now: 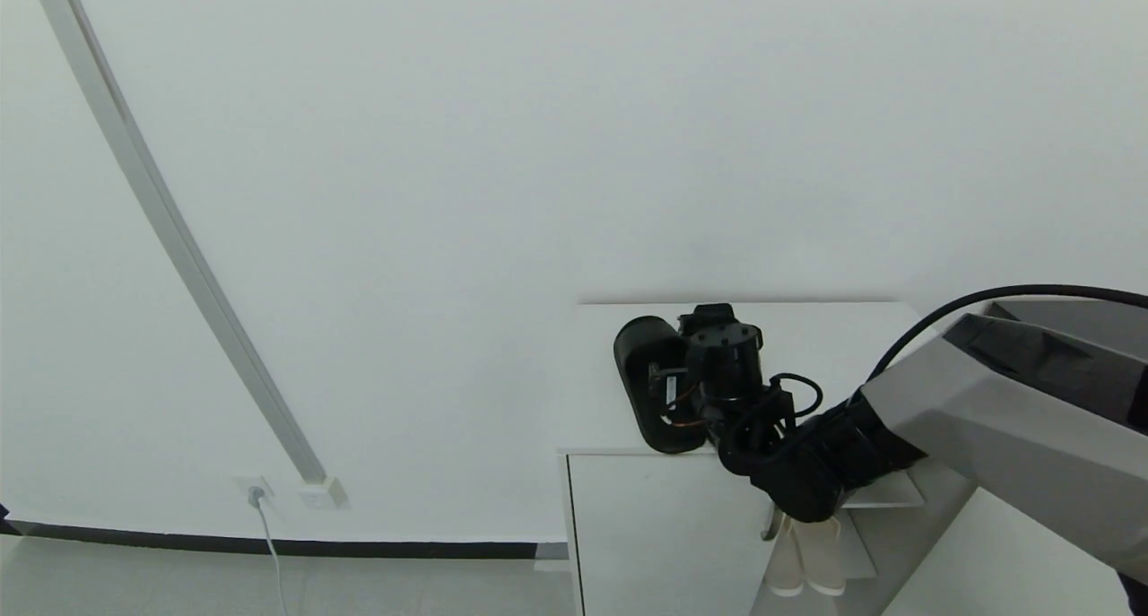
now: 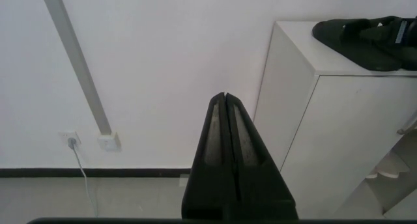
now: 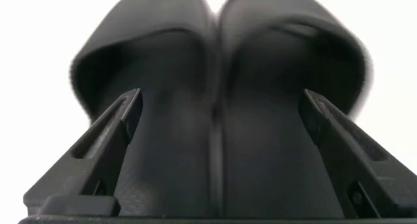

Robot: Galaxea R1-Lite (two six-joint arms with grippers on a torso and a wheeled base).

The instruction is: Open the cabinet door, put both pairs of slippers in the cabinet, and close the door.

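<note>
Jaws, right gripper (image 3: 220,110): spread astride black slippers (image 1: 647,392) on cabinet (image 1: 834,329), ready to grasp.
Jaws, left gripper (image 2: 225,103): clenched empty, parked clear.

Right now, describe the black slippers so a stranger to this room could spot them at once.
Find the white cabinet against the bare white wall. On its flat top lie the black slippers, side by side, with the right tool open at them. The white slippers sit on a shelf inside the cabinet instead.
</note>
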